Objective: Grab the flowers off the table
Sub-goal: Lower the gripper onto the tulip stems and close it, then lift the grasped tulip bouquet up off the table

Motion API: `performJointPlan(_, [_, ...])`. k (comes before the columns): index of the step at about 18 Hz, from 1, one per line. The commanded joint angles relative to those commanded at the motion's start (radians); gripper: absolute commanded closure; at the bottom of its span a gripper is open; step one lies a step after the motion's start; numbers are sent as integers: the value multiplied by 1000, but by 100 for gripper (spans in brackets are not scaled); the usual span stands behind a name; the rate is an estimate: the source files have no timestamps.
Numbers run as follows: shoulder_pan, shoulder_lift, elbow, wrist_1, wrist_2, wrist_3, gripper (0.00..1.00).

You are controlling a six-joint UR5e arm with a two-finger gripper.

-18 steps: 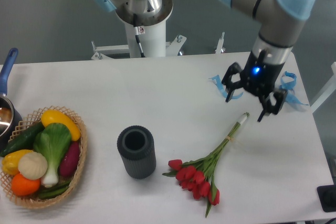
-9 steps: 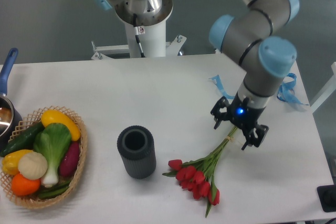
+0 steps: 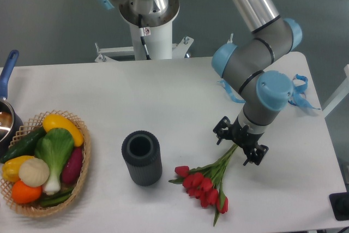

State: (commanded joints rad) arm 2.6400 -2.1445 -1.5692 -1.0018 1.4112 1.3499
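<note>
The flowers (image 3: pixel 206 185), a bunch of red tulips on green stems, lie on the white table (image 3: pixel 163 96) at the front right, heads toward me and stems running up and right. My gripper (image 3: pixel 237 147) hangs low over the upper part of the stems. Its two fingers stand apart, one on each side of the stems, so it is open. The pale stem ends are hidden under the gripper.
A dark grey ribbed cylinder vase (image 3: pixel 142 157) stands left of the tulips. A wicker basket of vegetables (image 3: pixel 46 162) sits at the front left, with a blue-handled pot (image 3: pixel 6 107) behind it. Blue ribbon (image 3: pixel 301 94) lies at the right edge.
The gripper has travelled down and to the left, from above the stem ends to low over the stems. The flowers have not moved.
</note>
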Motion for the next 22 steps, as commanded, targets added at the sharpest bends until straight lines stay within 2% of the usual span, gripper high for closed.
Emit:
performJointPlan(2, [-11,0,-26,40,2,0,0])
performJointPlan(6, [-12,-2,-32,52,24,0,2])
performJointPlan(8, [-14,-3,-31,52,32,-3,32])
performJointPlan(10, [-14,-5,-26,52,32,-23,53])
performJointPlan(14, [-12,-9,-17,54,31,-28,71])
performJointPlan(17, [-12,-6,-17,72,29,-84,87])
performJointPlan(22, [-9,1,18,72,23,-89,91])
